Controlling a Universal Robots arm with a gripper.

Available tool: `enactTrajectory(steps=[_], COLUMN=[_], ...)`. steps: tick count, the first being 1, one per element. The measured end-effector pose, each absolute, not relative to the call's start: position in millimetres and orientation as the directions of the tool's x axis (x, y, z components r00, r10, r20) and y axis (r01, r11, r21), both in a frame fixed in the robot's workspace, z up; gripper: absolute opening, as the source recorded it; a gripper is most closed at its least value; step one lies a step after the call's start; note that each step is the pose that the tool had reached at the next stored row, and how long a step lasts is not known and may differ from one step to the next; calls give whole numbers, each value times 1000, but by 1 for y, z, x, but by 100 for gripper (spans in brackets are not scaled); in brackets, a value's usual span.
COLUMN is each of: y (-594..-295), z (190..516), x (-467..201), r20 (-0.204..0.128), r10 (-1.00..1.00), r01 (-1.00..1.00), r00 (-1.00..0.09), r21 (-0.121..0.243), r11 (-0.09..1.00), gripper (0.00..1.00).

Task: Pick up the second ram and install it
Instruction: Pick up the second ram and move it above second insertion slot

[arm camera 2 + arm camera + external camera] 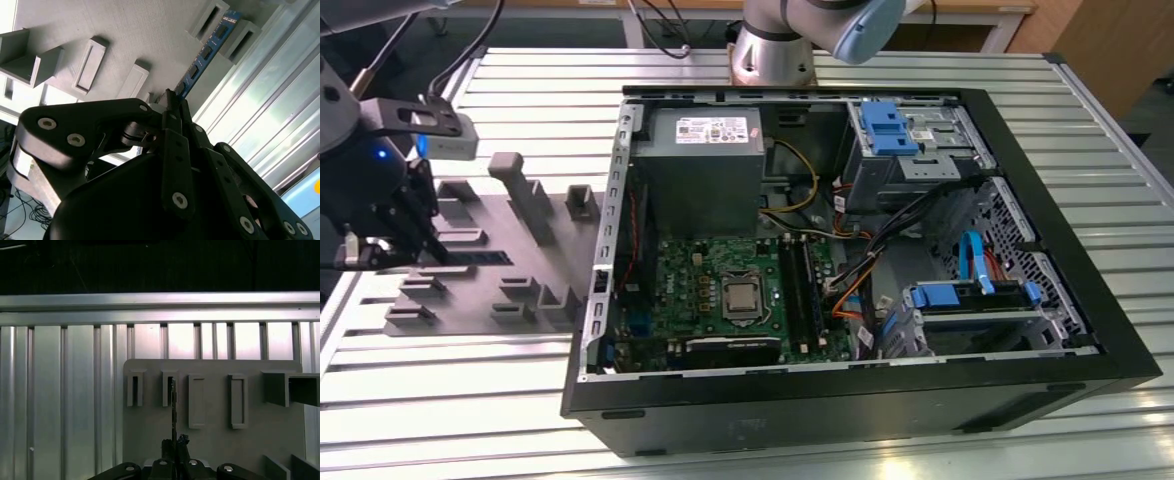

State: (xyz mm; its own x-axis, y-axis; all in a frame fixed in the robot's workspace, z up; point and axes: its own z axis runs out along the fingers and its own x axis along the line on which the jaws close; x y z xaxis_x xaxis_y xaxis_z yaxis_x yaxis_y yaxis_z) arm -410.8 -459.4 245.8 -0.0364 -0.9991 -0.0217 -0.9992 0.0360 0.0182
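Fingers (170, 145) of the gripper (172, 97) are drawn together to a narrow tip, and they appear to be pinching the near end of the second ram (205, 52). The stick is very thin, so a grip on it leaves almost no gap between them. In the second wrist view the stick runs straight out from that tip, its black chips facing the camera. Its far end shows between two raised grey posts of the fixture tray (125, 30), but hangs above them.

In the first wrist view the same stick appears edge-on as a thin dark line that passes above one slotted post. It is held with a long edge down, and the posts likely exist to keep it upright so that it can be gripped by its flat faces. Judging by that free far end, the stick has already left the tray.

In the exterior view the gripper hangs over the tray at the left of the frame, on the slatted metal desk (854, 70). The open computer case (1067, 300) fills the centre and right. Its motherboard (720, 290) lies face up, and the long black memory slots (797, 290) beside the processor are well apart from the gripper.
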Motion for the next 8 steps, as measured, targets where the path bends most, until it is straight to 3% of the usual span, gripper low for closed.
enactTrajectory(steps=[8], y=[-459], z=[249], x=[-411], r20=[-22], r10=[-999], r01=[-999], r00=[-36], r21=[18], r11=[36], gripper=[14])
